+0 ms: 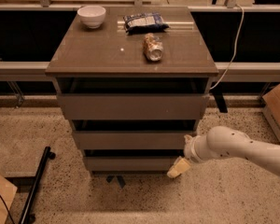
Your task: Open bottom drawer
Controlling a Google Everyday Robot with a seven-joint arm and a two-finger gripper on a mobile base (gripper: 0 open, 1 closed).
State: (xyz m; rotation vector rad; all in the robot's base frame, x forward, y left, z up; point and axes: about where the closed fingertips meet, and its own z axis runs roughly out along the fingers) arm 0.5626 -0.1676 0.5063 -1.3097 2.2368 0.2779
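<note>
The bottom drawer (130,163) is the lowest grey-brown front of the three-drawer cabinet, plain and without a handle, with a dark gap above it. My gripper (178,167) reaches in from the right on a white arm and sits at the drawer's right end, touching or just beside the front's right edge. The pale finger (177,168) points down and to the left. The middle drawer (133,139) and the taller top drawer (133,106) stand above it.
On the cabinet top (93,55) are a white bowl (92,16), a blue-white snack bag (144,22) and a can on its side (153,46). A black stand leg (36,185) lies on the floor left. A cardboard box (277,108) is at right; a white cable (231,45) hangs there.
</note>
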